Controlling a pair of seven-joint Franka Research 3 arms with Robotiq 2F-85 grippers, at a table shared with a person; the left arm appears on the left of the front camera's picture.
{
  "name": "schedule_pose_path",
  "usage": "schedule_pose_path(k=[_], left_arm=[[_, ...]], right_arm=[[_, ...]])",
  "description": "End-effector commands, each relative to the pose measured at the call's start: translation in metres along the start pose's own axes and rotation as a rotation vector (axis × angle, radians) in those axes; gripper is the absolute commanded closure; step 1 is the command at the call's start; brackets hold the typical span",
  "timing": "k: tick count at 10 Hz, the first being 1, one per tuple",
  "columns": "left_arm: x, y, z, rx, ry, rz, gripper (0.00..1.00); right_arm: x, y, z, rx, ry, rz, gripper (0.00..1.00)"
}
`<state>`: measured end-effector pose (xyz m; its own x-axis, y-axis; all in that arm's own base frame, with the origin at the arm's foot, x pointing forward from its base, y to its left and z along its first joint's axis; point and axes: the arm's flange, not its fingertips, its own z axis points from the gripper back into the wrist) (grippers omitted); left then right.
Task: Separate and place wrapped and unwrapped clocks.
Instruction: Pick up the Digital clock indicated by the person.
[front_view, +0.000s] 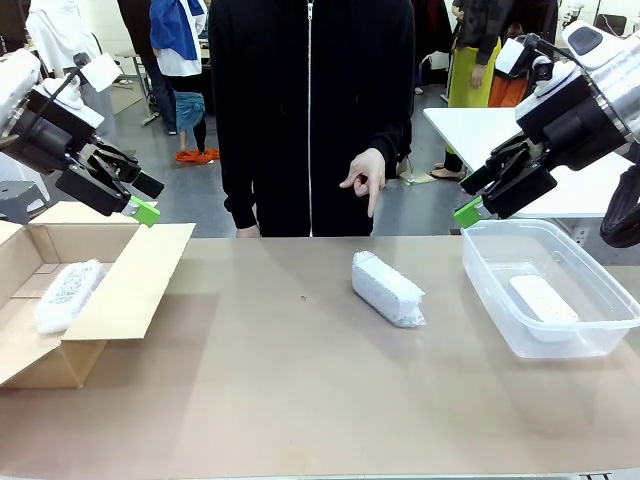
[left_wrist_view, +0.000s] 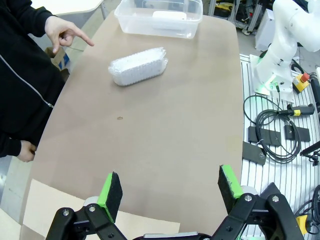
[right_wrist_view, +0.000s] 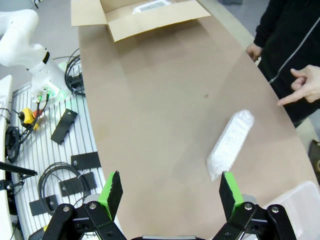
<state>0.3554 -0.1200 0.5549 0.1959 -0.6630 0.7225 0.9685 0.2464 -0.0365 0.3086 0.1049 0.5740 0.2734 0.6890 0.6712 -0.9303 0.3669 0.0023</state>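
A wrapped clock (front_view: 388, 288) in whitish bubble wrap lies on the brown table near its middle; it also shows as a wrapped clock (left_wrist_view: 137, 66) in the left wrist view and a wrapped clock (right_wrist_view: 230, 145) in the right wrist view. Another wrapped bundle (front_view: 68, 294) rests inside the cardboard box (front_view: 120, 290) at left. A smooth white unwrapped clock (front_view: 543, 298) lies in the clear tub (front_view: 590, 340) at right. My left gripper (front_view: 148, 198) hovers open above the box, nothing in it. My right gripper (front_view: 470, 197) hovers open above the tub's far left corner, also bare.
A person in black stands at the far edge, one hand (front_view: 365, 180) pointing down toward the middle bundle. The box's flaps (right_wrist_view: 140, 20) stand open. Cables and plates (left_wrist_view: 275, 135) lie on the rail beside the table.
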Motion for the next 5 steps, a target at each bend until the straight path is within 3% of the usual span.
schedule_pose_path(k=[1, 5], left_arm=[[0.000, 0.000, 0.000, 0.000, 0.000, 0.000, 0.00], [0.059, 0.039, -0.033, -0.125, 0.161, -0.024, 0.00]], right_arm=[[0.000, -0.001, -0.001, 0.026, -0.022, 0.006, 0.00], [0.000, -0.001, -0.001, 0.026, -0.022, 0.006, 0.00]])
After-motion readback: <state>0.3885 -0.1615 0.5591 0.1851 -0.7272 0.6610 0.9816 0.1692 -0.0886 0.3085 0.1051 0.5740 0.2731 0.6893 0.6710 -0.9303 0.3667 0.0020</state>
